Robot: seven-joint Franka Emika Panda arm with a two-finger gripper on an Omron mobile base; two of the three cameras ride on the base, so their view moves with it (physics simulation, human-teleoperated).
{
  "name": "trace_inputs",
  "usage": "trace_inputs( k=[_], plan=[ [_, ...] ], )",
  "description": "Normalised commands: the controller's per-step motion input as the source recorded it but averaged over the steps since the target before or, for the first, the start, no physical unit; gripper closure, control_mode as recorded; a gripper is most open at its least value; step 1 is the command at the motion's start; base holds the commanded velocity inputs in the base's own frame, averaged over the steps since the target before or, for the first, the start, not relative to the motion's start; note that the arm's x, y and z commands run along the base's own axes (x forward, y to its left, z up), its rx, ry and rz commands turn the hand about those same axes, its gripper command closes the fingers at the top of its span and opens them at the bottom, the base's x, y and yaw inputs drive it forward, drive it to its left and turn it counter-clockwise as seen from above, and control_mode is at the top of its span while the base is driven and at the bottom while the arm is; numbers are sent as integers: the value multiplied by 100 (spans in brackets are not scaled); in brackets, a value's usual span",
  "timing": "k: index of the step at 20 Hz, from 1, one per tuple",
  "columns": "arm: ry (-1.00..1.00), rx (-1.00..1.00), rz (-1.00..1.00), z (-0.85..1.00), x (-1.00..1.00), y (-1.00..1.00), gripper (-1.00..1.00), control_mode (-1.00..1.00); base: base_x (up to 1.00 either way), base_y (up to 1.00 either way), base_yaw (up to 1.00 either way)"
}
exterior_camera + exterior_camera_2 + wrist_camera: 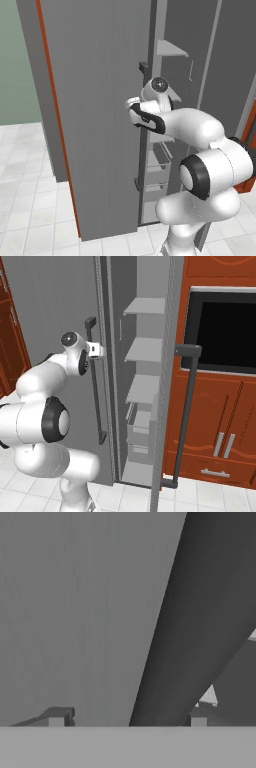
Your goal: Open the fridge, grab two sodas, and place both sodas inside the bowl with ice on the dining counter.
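The fridge [145, 381] is seen partly open, its pale shelves [142, 348] and clear bins [140, 428] bare in the part that shows; no writing can be read. The gripper [97, 350] is held at the left door's dark bar handle [95, 381]. In the hand view the fingertips [60, 718] straddle the handle [190, 637], parted, not pressed against it.

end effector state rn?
End effector: fingers apart, straddling the fridge door's dark handle bar; whether it is gripping the bar cannot be told.
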Motion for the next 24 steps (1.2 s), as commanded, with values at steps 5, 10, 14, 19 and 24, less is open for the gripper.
trace_inputs(
  k=[5,10,14,19,24],
  plan=[
    [0,2,0,-9,36,0,100,-100,0,0,0],
    [-2,2,9,-6,-16,23,100,-100,0,0,0],
    [-1,0,14,-12,-79,57,100,-100,0,0,0],
    [0,0,16,-12,-96,71,100,-100,0,0,0],
    [0,0,14,-6,-86,79,100,-100,0,0,0]
  ],
)
